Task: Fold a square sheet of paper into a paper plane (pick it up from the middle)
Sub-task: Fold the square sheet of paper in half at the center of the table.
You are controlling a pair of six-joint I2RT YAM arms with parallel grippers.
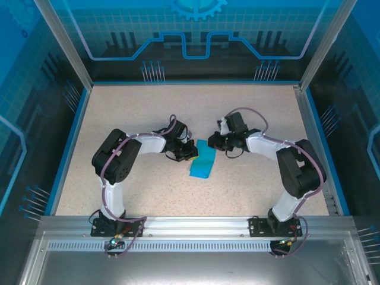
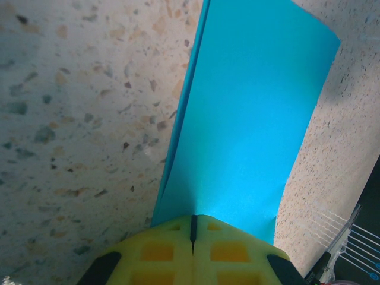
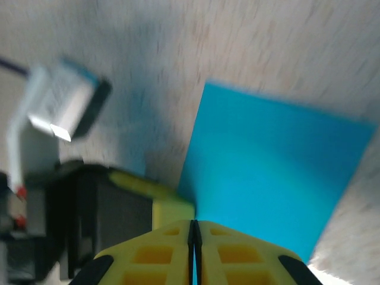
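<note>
The square sheet of paper [image 1: 202, 162] (turquoise) lies folded double.

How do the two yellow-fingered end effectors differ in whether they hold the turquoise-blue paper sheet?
The left end effector sits left of the folded turquoise-blue paper sheet, pinching along its narrow end; the right end effector sits to its right, holding nothing. Only the left one has yellow fingers shut on the sheet.

Crowded centre, open table around it.
Your left gripper [image 1: 191, 151] and right gripper [image 1: 212, 142] crowd the far end of the sheet of paper [image 1: 202, 161], with hardly a gap between them. The table [image 1: 178, 107] lies bare beyond them up to the back wall [image 1: 190, 65], and between your arms down to the rail [image 1: 196, 224].
</note>
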